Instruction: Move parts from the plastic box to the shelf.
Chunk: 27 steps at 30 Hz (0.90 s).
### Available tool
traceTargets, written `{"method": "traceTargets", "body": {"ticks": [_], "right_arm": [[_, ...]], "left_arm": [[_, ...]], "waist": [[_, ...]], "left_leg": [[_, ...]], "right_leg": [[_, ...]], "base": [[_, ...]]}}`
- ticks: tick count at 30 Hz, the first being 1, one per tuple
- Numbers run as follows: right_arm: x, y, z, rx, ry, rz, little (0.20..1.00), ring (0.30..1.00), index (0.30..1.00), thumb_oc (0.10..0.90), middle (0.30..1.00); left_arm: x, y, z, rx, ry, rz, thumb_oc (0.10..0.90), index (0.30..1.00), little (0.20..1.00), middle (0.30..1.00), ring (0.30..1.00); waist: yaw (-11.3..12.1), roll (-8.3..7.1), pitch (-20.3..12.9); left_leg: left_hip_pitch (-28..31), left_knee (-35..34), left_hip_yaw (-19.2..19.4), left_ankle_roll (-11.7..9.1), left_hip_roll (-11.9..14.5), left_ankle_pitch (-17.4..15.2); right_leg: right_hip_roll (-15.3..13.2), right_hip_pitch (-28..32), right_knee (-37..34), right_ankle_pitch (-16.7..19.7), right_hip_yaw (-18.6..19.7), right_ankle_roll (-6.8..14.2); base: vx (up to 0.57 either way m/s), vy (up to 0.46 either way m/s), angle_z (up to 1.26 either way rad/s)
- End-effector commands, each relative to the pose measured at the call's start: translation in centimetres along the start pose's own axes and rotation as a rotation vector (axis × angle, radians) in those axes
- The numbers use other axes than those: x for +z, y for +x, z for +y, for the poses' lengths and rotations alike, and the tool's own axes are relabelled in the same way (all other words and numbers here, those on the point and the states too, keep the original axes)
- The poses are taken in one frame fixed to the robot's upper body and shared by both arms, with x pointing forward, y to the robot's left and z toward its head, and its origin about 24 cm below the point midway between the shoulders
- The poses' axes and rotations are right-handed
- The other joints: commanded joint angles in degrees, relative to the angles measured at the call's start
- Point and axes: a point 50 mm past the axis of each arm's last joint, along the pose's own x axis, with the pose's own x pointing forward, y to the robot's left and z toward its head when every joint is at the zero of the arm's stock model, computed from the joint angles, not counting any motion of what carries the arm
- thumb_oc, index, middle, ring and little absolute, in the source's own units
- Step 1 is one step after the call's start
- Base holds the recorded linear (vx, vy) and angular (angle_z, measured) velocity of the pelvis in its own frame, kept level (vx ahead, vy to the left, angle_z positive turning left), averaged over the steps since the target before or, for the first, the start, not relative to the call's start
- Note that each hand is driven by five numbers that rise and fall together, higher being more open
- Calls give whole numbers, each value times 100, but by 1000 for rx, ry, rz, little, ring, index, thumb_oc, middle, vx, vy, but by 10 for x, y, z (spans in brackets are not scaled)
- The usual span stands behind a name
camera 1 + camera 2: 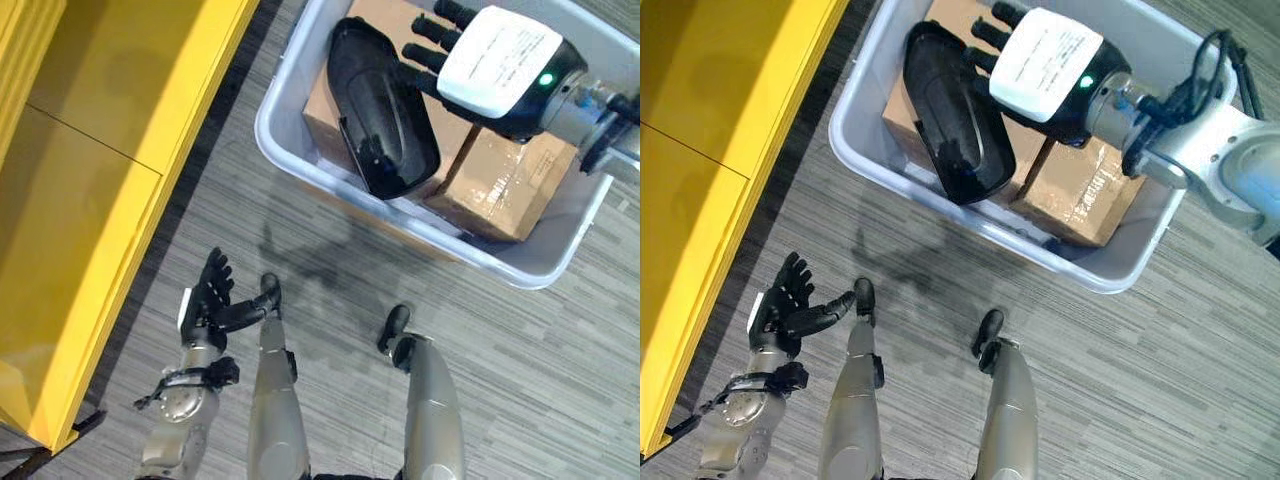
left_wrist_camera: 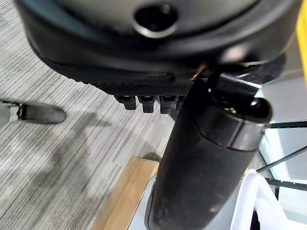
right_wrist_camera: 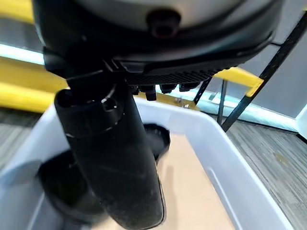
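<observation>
Grey striped flooring [image 1: 520,350], with a yellow shelf [image 1: 120,200] running along the robot's left. Over by the right hand [image 1: 1055,65] sits the plastic box [image 1: 1110,272], holding cardboard boxes [image 1: 1080,195] and a black part [image 1: 950,110] on top. Fingers look straight, reaching over that part (contact is hard to make out). Left hand [image 1: 212,300] hangs low, fingers spread, holding nothing.

Inspector A: Plastic box [image 1: 560,262]: smooth pale grey plastic, slight sheen. Black part [image 1: 382,105] inside: glossy moulded plastic, finely textured on the inner face.

Inspector B: Noted. The 2 cardboard boxes [image 1: 505,185]: matt brown card, with glossy clear tape on the nearer 1. Shelf [image 1: 120,170]: smooth yellow painted surface, satin. Floor [image 1: 520,360]: matt grey, striated wood-grain look.

Inspector A: Right hand [image 1: 1045,65]: matt black fingers, smooth white cover.
</observation>
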Motion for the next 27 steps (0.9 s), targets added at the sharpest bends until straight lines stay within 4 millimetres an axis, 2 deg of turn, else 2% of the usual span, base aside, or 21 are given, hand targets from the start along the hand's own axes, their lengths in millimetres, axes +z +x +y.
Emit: {"method": "traceTargets", "body": {"ticks": [1,3,10,12,14,15,17,18,27], "right_arm": [[-42,-9,-41,-141,-172,128,1000,1000,1000,900,1000],[-43,-9,-34,-112,-199,135,1000,1000,1000,900,1000],[-53,-12,-14,-19,-267,174,1000,1000,1000,900,1000],[-55,-12,-10,-1,-278,182,1000,1000,1000,900,1000],[-56,-12,-9,4,-288,184,1000,1000,1000,900,1000],[-55,-12,-9,5,-288,183,1000,1000,1000,900,1000],[-56,-11,-7,15,-300,185,1000,1000,1000,900,1000],[-55,-10,-5,20,-304,180,1000,1000,1000,900,1000],[-55,-9,-4,11,-323,184,1000,1000,1000,900,1000]], "left_arm": [[40,3,-5,-55,-6,-212,900,1000,1000,1000,1000],[41,3,-4,-57,3,-214,900,1000,1000,1000,1000],[48,5,6,-58,65,-231,900,1000,1000,1000,1000],[49,5,7,-57,75,-233,900,1000,1000,1000,1000],[50,5,8,-60,81,-235,900,1000,1000,1000,1000],[50,5,8,-60,82,-234,900,1000,1000,1000,1000],[51,5,9,-59,88,-239,900,1000,1000,1000,1000],[51,4,10,-56,89,-237,900,1000,1000,1000,1000],[52,4,10,-50,81,-244,900,1000,1000,1000,1000]], "waist": [[-28,-33,-88],[13,-74,-88],[159,-396,-88],[184,-442,-88],[203,-480,-88],[189,-478,-88],[229,-514,-88],[232,-532,-88],[269,-537,-88]], "left_leg": [[1043,-178,-92,-832,476,-433],[979,-178,-128,-838,472,-403],[780,-178,-181,-871,472,-318],[741,-178,-190,-883,475,-311],[698,-178,-201,-888,469,-298],[781,-178,-231,-919,463,-392],[647,-178,-214,-897,471,-280],[697,-178,-255,-934,457,-377],[439,-178,-315,-966,425,-338]], "right_leg": [[15,747,-1506,921,-322,464],[4,650,-1398,879,-334,439],[-50,238,-1024,740,-354,360],[-61,159,-981,730,-353,354],[-72,82,-914,700,-346,344],[-69,148,-878,581,-283,418],[-77,8,-876,677,-340,333],[-79,17,-779,522,-272,401],[-143,-347,-548,452,-293,360]], "base": [[27,-38,2],[21,-26,8],[19,-15,9],[8,-6,-4],[52,-3,-3],[91,0,3],[25,-6,3],[0,0,0],[26,-2,4]]}}
